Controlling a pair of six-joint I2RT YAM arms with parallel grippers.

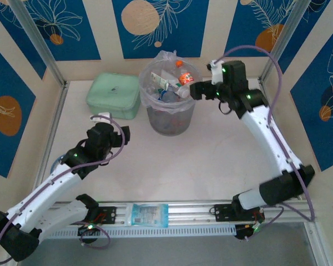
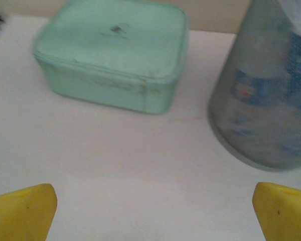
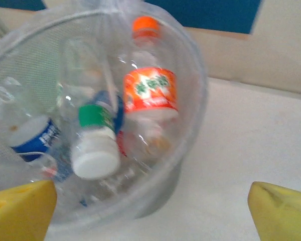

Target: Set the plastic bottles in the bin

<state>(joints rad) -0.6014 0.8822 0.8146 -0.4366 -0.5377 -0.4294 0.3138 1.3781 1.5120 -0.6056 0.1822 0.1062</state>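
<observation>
The bin (image 1: 169, 119) is a tall translucent grey bucket with a clear bag liner, standing at the back middle of the table. Several plastic bottles lie inside it: one with an orange label and cap (image 3: 149, 90), one with a white cap and green band (image 3: 95, 150), and one with a blue label (image 3: 37, 140). My right gripper (image 1: 195, 90) hovers at the bin's right rim (image 3: 195, 90), open with nothing between its yellow fingers (image 3: 281, 211). My left gripper (image 1: 108, 124) is well above the bare table left of the bin (image 2: 266, 100), also open and empty.
A flat mint-green zip case (image 1: 114, 95) lies left of the bin, straight ahead of the left gripper (image 2: 155, 201). An aluminium rail with a small blue packet (image 1: 150, 214) runs along the near edge. Metal frame posts and patterned walls close in the back and sides.
</observation>
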